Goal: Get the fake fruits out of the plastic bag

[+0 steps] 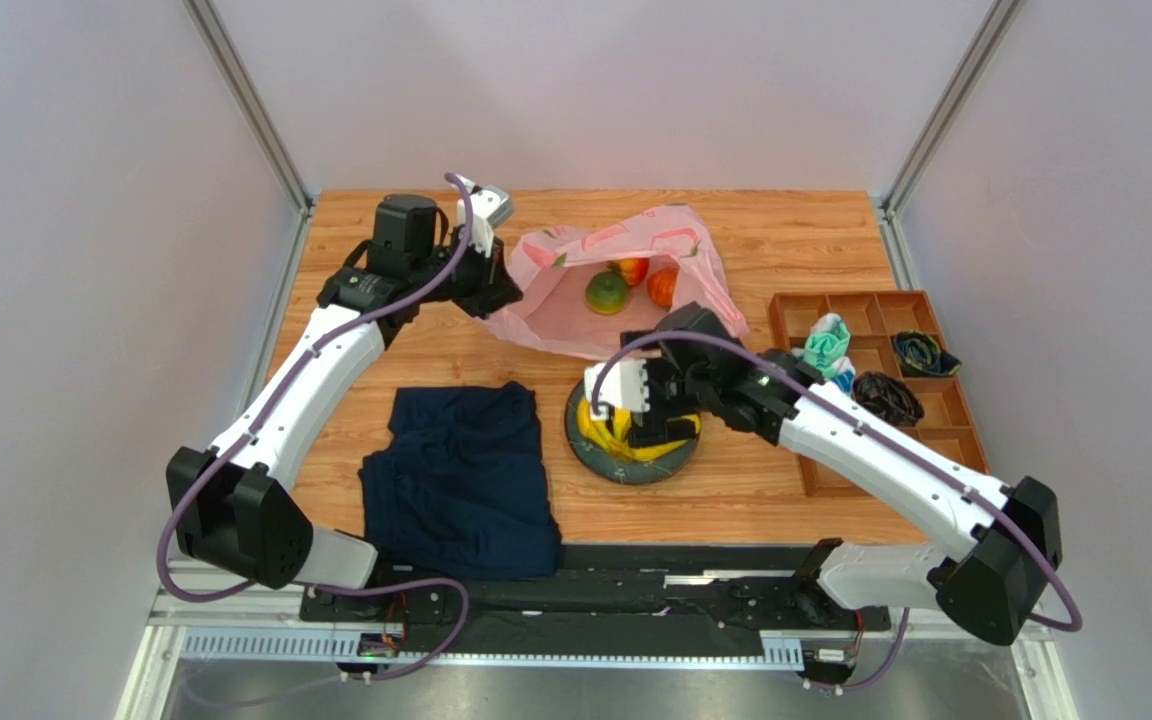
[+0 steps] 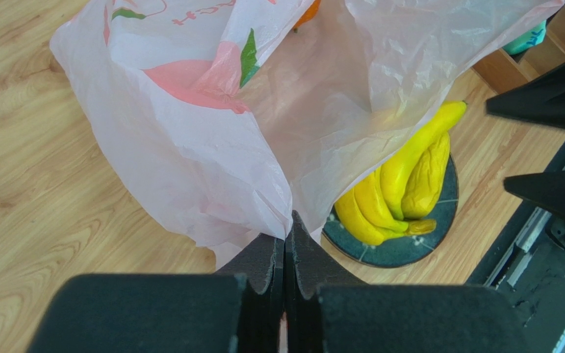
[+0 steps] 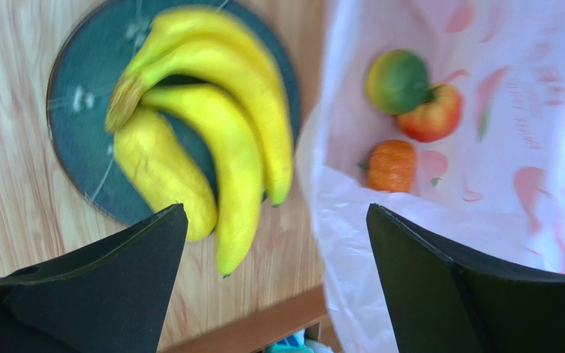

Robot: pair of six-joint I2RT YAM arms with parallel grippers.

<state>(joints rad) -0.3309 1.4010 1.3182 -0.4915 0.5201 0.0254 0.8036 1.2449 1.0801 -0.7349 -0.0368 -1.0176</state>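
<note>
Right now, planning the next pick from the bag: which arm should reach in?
Right, I'd say. The right gripper is open and empty above the plate, by the mouth of the plastic bag, orange fruit in view. The left gripper is shut on the bag's edge.

The only lettering in view is a short line of red print (image 2: 206, 10) on the pink plastic bag (image 2: 190, 140), which lies toward the far edge of the counter. In the left wrist view it runs across crinkled film and is too small to read.
</note>
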